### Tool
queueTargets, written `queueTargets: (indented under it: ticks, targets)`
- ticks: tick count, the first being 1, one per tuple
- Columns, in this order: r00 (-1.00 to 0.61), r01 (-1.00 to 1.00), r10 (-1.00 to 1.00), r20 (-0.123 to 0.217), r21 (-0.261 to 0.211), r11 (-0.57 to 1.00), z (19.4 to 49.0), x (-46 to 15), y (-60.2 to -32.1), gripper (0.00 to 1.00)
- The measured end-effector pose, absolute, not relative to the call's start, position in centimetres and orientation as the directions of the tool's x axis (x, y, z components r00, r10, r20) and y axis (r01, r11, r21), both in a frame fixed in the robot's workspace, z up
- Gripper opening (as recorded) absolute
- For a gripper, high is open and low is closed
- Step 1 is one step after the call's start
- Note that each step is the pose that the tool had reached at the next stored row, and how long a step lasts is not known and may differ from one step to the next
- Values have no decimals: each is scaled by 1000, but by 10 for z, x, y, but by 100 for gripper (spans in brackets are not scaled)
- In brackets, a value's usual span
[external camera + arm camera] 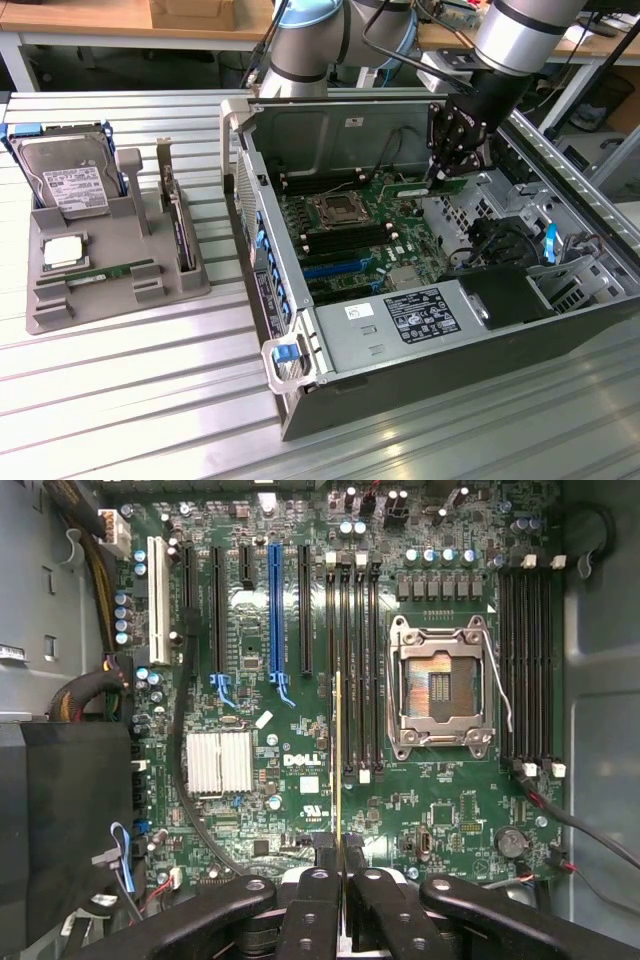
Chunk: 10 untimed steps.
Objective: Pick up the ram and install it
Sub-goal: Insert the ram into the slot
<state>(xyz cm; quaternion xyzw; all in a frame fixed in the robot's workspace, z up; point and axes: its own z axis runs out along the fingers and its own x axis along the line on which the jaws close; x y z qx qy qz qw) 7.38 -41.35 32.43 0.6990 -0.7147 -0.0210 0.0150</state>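
The gripper is pinching the ram between nearly closed fingers, holding it on edge just above the motherboard inside the open case. Its long axis is running parallel to the black memory slots, pointing straight out from the fingertips (a twin stick is lying on the grey tray).

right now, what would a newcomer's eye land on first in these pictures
The open computer case in the middle of the exterior view draws the eye first. The arm reaches into it, its tool shut on the ram, held on edge over the motherboard near the processor socket. On the exterior view's left, a grey tray carries a hard drive and a second ram stick.
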Motion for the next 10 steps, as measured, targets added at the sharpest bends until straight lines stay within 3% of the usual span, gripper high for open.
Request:
queueTargets:
  ticks: [10]
  targets:
    - [-22, -998, -1000, -8, 51, 22, 321, 74, -413, 12]
